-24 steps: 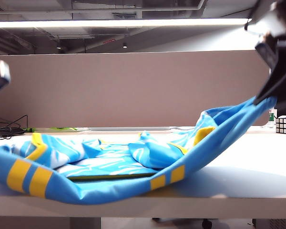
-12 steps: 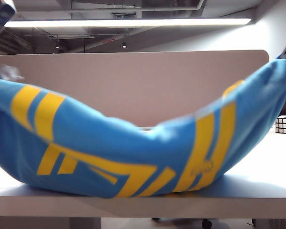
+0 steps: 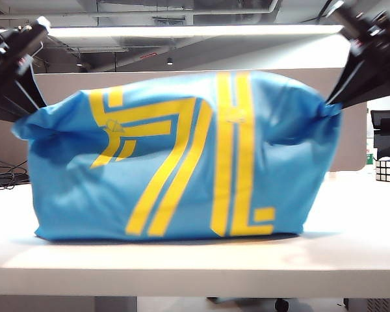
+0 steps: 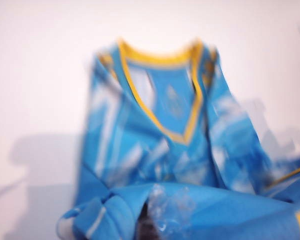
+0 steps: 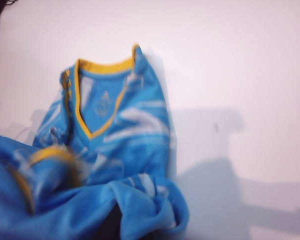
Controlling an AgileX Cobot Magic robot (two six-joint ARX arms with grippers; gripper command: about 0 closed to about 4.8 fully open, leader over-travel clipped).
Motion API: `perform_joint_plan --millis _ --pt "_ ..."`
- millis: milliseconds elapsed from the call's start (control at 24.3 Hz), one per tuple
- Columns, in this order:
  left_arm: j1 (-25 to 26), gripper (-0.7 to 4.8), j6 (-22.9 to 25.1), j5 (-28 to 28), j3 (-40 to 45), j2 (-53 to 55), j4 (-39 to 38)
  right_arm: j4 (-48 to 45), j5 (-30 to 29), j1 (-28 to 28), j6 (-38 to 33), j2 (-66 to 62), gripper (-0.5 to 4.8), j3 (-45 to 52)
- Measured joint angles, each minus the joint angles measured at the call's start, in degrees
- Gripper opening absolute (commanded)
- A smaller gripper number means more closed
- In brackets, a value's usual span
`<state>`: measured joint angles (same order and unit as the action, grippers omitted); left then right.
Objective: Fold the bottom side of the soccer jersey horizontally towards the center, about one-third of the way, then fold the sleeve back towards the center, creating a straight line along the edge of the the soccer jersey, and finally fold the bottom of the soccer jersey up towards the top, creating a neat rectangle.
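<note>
Soccer jersey [image 3: 182, 156]: hangs as a blue curtain over the desk [image 3: 351, 247] near its front edge, yellow number facing me; its lower part rests on the desk, collar end lying flat toward the far edge in both wrist views.
Left tool [image 3: 27, 118]: clamped shut on the bottom of the soccer jersey [image 3: 182, 81] at the raised corner on the left side — bunched cloth hides the tips in its wrist view.
Right tool [image 3: 330, 112]: likewise pinched shut on the opposite hem corner, high on the right.
Step in hand: I judge this is the last fold, hem lifted to go up over the body.
Next move: I'd carry both corners evenly toward the collar [image 4: 157, 60], keep the hem taut and level, then lower it — uneven travel would skew the rectangle.
Nearby: puzzle cube [image 3: 389, 169] at the desk's right edge, well apart.
</note>
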<state>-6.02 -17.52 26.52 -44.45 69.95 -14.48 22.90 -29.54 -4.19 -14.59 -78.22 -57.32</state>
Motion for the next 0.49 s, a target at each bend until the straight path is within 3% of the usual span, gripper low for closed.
perform_joint_plan --millis 165,247,289,371,453,495 --pt "5.73 -0.05 0.07 0.44 -6.27 12.35 8.22 -5.18 0.0 1.29 0.07 -15.52 0.05 -11.47" --pt "7.5 0.08 0.42 0.94 -9.55 17.38 10.27 -7.72 -0.11 1.07 0.24 -21.51 0.92 -15.58" --pt "8.15 0.54 0.96 0.92 -11.3 20.28 11.87 -8.92 -0.55 0.92 0.63 -24.0 1.75 -17.14" --pt "9.25 1.79 2.12 0.87 -14.27 25.27 13.68 -11.21 -0.79 0.79 0.87 -28.76 2.85 -20.11" --pt "10.51 3.48 2.95 0.87 -17.16 29.64 14.53 -13.57 -0.94 0.98 0.9 -33.44 3.31 -23.61" --pt "11.54 3.51 3.15 0.85 -20.7 33.68 15.08 -14.95 -0.94 1.25 0.81 -36.96 3.28 -26.47"
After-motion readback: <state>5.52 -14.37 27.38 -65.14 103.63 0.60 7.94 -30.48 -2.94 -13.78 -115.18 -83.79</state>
